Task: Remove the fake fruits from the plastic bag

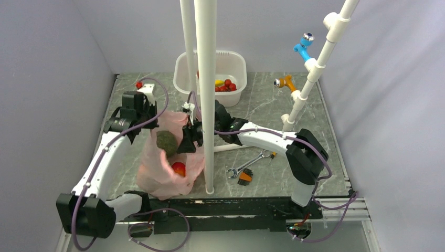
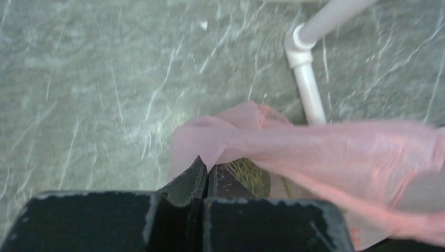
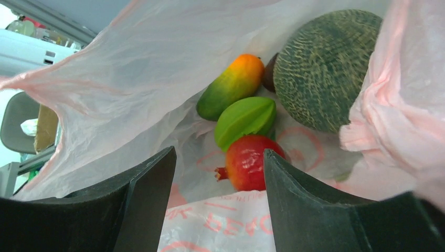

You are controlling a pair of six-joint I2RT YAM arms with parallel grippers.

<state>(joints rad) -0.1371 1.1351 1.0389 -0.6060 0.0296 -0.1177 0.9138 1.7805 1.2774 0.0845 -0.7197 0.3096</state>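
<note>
Walls (image 1: 47, 47): plain grey.
Table (image 1: 273, 107): grey marble; bag (image 1: 157, 176) near-left, tub (image 1: 236, 97) far.
Left gripper (image 2: 205, 170): clamped on bag edge.
Right gripper (image 3: 219, 152): wide, inside bag.

Bright, even light — left-wrist view blurred

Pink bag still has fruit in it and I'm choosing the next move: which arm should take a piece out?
Right. The right fingers, open, sit inside the pink bag with the red fruit just beyond them; the left fingers are shut on the bag's edge, apparently holding it open.
</note>
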